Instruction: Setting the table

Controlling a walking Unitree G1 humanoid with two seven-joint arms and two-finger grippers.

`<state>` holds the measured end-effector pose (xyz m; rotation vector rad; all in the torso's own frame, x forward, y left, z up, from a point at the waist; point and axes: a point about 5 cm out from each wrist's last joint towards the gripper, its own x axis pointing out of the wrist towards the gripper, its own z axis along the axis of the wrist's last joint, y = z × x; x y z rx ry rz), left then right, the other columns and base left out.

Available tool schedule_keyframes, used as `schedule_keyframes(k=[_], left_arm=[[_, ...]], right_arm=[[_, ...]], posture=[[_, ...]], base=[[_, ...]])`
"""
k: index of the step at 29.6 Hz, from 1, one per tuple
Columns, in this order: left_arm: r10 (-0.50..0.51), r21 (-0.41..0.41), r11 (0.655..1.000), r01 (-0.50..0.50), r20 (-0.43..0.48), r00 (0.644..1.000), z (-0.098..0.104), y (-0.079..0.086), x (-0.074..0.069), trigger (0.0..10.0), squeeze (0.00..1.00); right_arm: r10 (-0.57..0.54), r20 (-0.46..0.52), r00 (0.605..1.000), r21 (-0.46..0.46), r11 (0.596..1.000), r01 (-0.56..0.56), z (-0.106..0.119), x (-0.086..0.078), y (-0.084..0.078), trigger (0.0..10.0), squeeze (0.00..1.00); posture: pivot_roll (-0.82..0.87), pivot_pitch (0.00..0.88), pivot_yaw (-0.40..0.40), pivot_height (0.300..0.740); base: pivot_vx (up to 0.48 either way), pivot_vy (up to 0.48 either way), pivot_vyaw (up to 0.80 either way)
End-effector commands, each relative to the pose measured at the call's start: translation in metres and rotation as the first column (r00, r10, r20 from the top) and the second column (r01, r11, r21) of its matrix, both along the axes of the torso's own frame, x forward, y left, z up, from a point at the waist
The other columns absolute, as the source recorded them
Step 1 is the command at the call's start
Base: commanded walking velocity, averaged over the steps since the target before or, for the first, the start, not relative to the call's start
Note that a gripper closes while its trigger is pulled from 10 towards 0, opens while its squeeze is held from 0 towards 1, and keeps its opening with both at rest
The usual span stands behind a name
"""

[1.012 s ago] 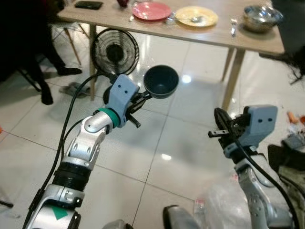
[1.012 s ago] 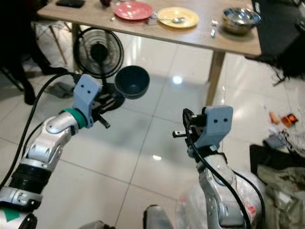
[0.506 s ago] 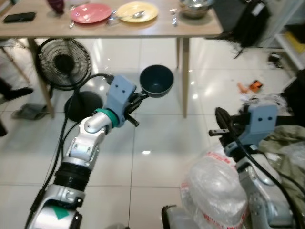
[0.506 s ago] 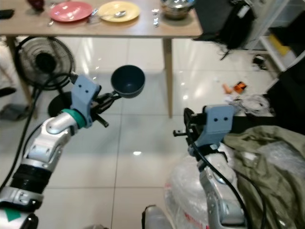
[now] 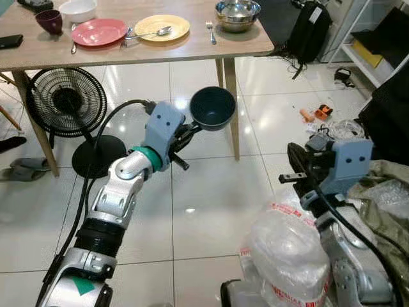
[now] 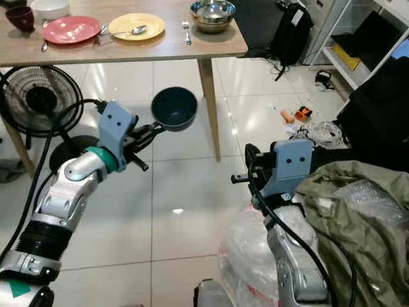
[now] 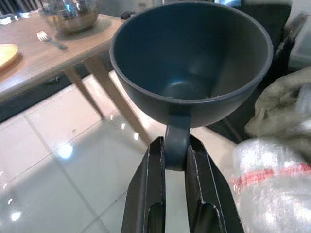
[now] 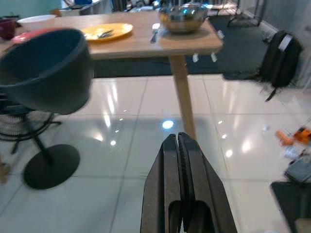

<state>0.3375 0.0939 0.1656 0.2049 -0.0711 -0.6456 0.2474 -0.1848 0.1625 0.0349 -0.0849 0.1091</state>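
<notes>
Left gripper [image 7: 176, 160] keeps the dark bowl [image 5: 213, 108] clamped by its handle; the counter [image 5: 147, 48] has swung nearer, delivery approaching.

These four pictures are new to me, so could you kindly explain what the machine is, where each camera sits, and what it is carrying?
This is a walking humanoid robot with two silver arms, each ending in two long black fingers. Two pictures come from its head, looking down; the other two from cameras on its wrists, looking along the fingers. The left gripper is shut on the handle of a dark blue bowl, held above the tiled floor. The right gripper is shut and empty. Ahead stands a wooden table with a pink plate, a yellow plate with a spoon, a fork, a steel bowl, a white bowl and a dark cup. A fan stands underneath.
</notes>
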Motion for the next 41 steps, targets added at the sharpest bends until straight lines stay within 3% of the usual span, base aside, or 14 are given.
schedule_keyframes(k=[1, 20, 25, 27, 30, 32, 34, 37, 41], left_arm=[[0.032, 0.021, 0.999, -0.032, -0.001, 0.999, -0.003, 0.010, 0.001, 10.0, 0.00], [0.036, 0.017, 0.999, -0.036, 0.001, 0.999, -0.001, 0.011, 0.001, 10.0, 0.00], [0.052, -0.006, 0.999, -0.052, 0.062, 0.997, 0.018, 0.013, 0.005, 10.0, 0.00], [0.076, -0.030, 0.997, -0.073, 0.114, 0.991, 0.035, 0.016, 0.010, 10.0, 0.00], [0.076, -0.030, 0.997, -0.073, 0.114, 0.991, 0.035, 0.016, 0.010, 10.0, 0.00], [0.085, -0.052, 0.996, -0.078, 0.148, 0.985, 0.048, 0.017, 0.012, 10.0, 0.00], [0.085, -0.052, 0.996, -0.078, 0.148, 0.985, 0.048, 0.017, 0.012, 10.0, 0.00], [0.077, -0.066, 0.996, -0.067, 0.159, 0.984, 0.054, 0.015, 0.012, 10.0, 0.00], [0.062, -0.079, 0.996, -0.050, 0.163, 0.985, 0.056, 0.012, 0.010, 10.0, 0.00]], right_arm=[[0.015, -0.003, 1.000, 0.008, 1.000, -0.015, -0.001, 0.000, 0.004, 10.0, 0.00], [-0.005, 0.011, 1.000, 0.019, 1.000, 0.004, 0.002, 0.000, 0.001, 10.0, 0.00], [-0.010, 0.076, 0.997, 0.029, 1.000, 0.008, 0.018, 0.001, 0.001, 10.0, 0.00], [0.000, 0.128, 0.992, 0.012, 1.000, -0.002, 0.031, 0.002, 0.002, 10.0, 0.00], [0.000, 0.128, 0.992, 0.012, 1.000, -0.002, 0.031, 0.002, 0.002, 10.0, 0.00], [0.016, 0.213, 0.977, -0.024, 1.000, -0.011, 0.053, 0.003, 0.001, 10.0, 0.00], [0.016, 0.213, 0.977, -0.024, 1.000, -0.011, 0.053, 0.003, 0.001, 10.0, 0.00], [0.045, 0.309, 0.950, -0.087, 0.996, -0.019, 0.079, 0.002, 0.001, 10.0, 0.00], [0.074, 0.336, 0.939, -0.132, 0.991, -0.031, 0.088, -0.001, 0.002, 10.0, 0.00]], posture=[[-0.06, 0.000, 0.082, 0.740], [-0.06, 0.002, 0.081, 0.740], [-0.05, 0.007, 0.081, 0.740], [-0.04, 0.009, 0.082, 0.740], [-0.04, 0.009, 0.082, 0.740], [-0.04, 0.009, 0.083, 0.740], [-0.04, 0.009, 0.083, 0.740], [-0.04, 0.011, 0.083, 0.740], [-0.04, 0.012, 0.083, 0.740]], base=[[0.480, 0.000, 0.00], [0.468, 0.000, 0.00], [0.432, 0.000, 0.00], [0.426, 0.000, 0.00], [0.428, 0.000, 0.00], [0.426, 0.000, 0.00], [0.424, 0.000, 0.00], [0.425, 0.000, 0.00], [0.422, 0.000, 0.00]])
